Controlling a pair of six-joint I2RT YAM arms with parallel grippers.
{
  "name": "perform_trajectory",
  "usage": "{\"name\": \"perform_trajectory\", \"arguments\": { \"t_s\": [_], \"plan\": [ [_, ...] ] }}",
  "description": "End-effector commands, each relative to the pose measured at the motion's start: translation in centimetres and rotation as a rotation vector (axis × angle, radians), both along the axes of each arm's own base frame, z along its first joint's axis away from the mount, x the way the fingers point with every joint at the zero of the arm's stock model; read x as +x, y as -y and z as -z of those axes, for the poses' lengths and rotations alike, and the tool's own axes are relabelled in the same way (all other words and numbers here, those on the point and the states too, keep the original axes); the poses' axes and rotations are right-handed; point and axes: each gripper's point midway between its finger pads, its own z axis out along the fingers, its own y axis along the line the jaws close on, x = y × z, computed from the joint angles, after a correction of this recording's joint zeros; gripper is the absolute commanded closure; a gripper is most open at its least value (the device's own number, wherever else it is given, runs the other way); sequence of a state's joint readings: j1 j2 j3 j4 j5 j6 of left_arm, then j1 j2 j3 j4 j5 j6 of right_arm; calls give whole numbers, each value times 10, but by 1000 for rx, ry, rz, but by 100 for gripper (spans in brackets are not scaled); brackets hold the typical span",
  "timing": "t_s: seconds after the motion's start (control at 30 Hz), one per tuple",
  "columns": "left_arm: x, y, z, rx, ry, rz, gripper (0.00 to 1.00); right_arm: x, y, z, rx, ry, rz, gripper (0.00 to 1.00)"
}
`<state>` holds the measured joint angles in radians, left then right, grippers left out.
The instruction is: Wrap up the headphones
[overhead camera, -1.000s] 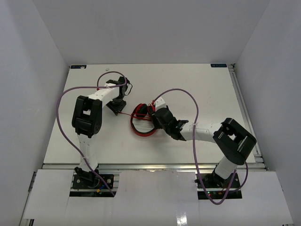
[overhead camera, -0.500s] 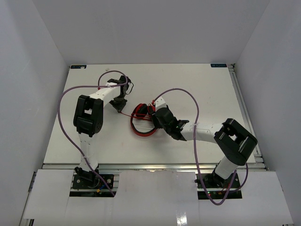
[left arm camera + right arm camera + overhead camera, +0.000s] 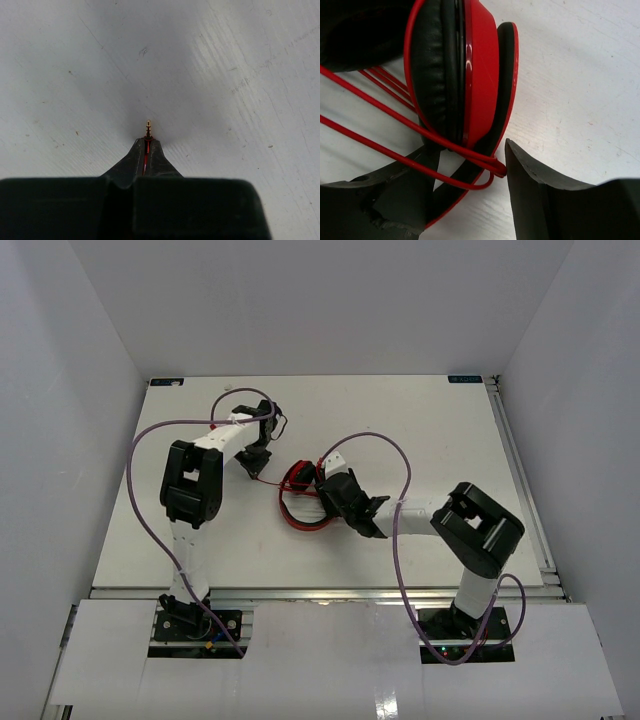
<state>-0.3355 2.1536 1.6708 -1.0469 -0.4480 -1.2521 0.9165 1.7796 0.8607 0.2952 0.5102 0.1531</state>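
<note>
Counter [image 3: 420, 430], white, with open room on every side of the headphones [image 3: 296, 518] at its centre. Right end effector [image 3: 470, 175] gapes open astride one earcup [image 3: 480, 75] and band. Left end effector [image 3: 146, 150], just left, pinches shut on the cord's plug [image 3: 148, 127].

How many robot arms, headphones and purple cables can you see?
Robot arms: 2, the left arm and the right arm
headphones: 1
purple cables: 2
Total: 5
</note>
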Motion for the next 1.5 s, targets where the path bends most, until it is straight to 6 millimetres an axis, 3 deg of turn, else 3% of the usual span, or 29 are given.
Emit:
{"name": "perform_trajectory", "arguments": {
  "t_s": [0.0, 0.33, 0.7, 1.13, 1.33, 1.37, 1.4, 1.47],
  "plan": [
    [19, -29, 3, 92, 45, -47, 100, 17, 4, 3, -25, 31, 62, 41],
    [33, -69, -12, 136, 83, -111, 100, 45, 1, -6, -43, 75, 115, 57],
    [40, -88, -20, 163, 108, -134, 100, 88, -5, -13, -99, 108, 207, 73],
    [62, -90, -38, 151, 190, -102, 100, 120, -15, -10, -160, 133, 266, 76],
    [74, -81, -38, 115, 189, -52, 100, 129, -21, -14, -137, 143, 285, 71],
    [76, -80, -40, 111, 189, -42, 97, 130, -21, -14, -134, 145, 291, 69],
    [76, -80, -40, 112, 187, -36, 87, 130, -21, -14, -131, 145, 295, 66],
    [74, -79, -42, 109, 185, -28, 61, 130, -21, -16, -124, 146, 302, 64]
  ]
}}
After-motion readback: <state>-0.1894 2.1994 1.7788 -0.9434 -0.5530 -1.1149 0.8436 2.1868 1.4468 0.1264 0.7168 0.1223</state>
